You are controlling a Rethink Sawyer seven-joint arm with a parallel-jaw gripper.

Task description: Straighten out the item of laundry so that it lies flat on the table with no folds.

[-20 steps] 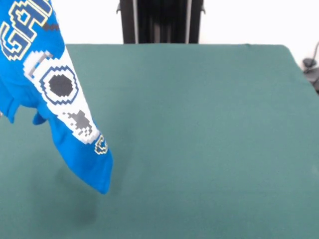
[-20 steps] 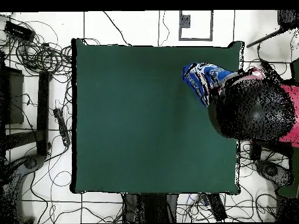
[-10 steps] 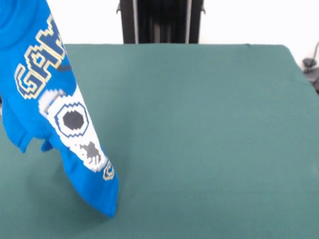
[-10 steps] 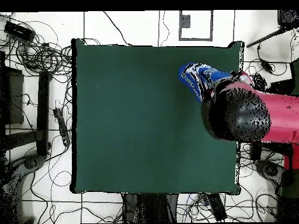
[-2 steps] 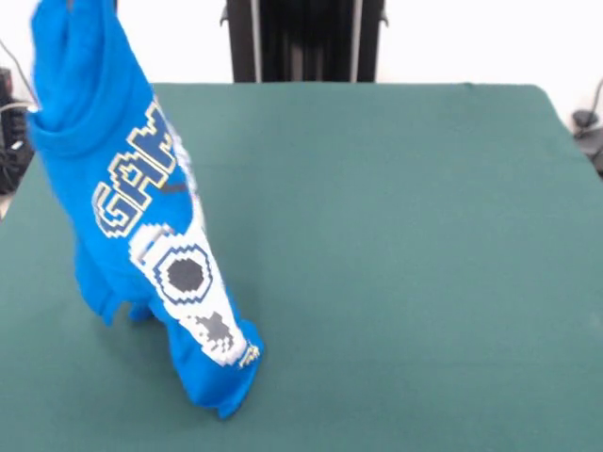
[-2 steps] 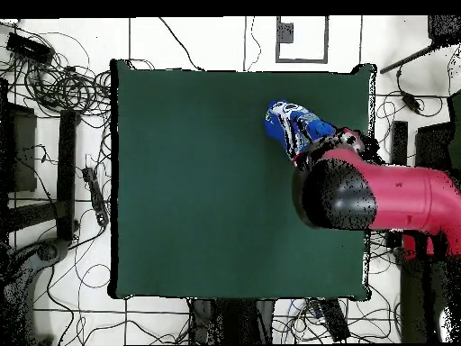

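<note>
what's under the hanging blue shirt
Only the green table shows under the T-shirt, whose lowest corner hangs near the felt; contact is unclear. Overhead, the red arm covers the shirt's top, so the hand is hidden.

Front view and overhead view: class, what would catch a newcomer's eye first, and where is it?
The bright blue T-shirt hangs bunched at the left of the front view, its navy "GAM…" print showing and its lowest end at the green table. From overhead, the big red arm reaches in from the right, covering most of the shirt.
</note>
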